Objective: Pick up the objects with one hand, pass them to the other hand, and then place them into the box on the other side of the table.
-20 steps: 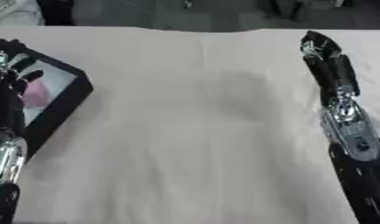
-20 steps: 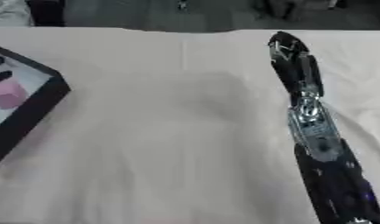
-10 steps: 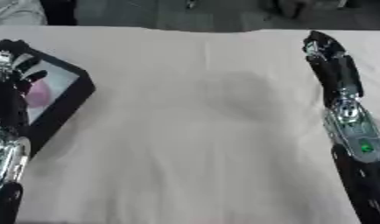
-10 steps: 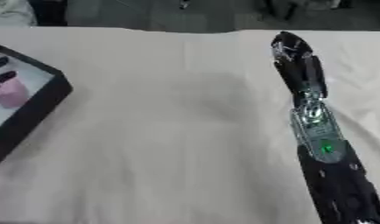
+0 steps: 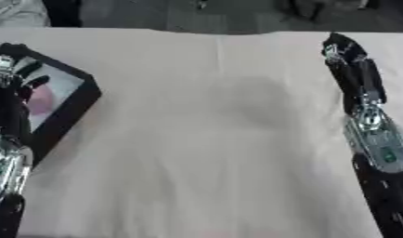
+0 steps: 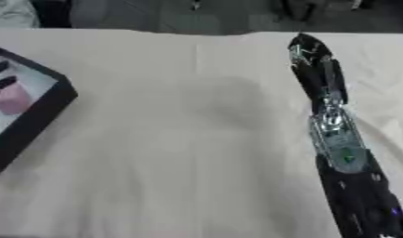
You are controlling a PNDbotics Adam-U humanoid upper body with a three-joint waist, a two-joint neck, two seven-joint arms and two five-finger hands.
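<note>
A black box (image 6: 44, 109) with a pale floor sits at the table's left edge. A pink object (image 6: 13, 99) lies inside it. My left hand (image 5: 11, 88) hovers over the box's near side with its fingers relaxed and apart, holding nothing. My right hand (image 6: 315, 62) stretches along the table at the right, fingers straight and pointing away from me, nothing in it.
A cream cloth (image 5: 213, 139) covers the table. The far table edge runs along the top, with dark floor and a person's pale sleeve (image 5: 14, 9) beyond it.
The view has shifted slightly. My left hand has stayed where it was over the box; my right arm stays stretched out in the same place.
</note>
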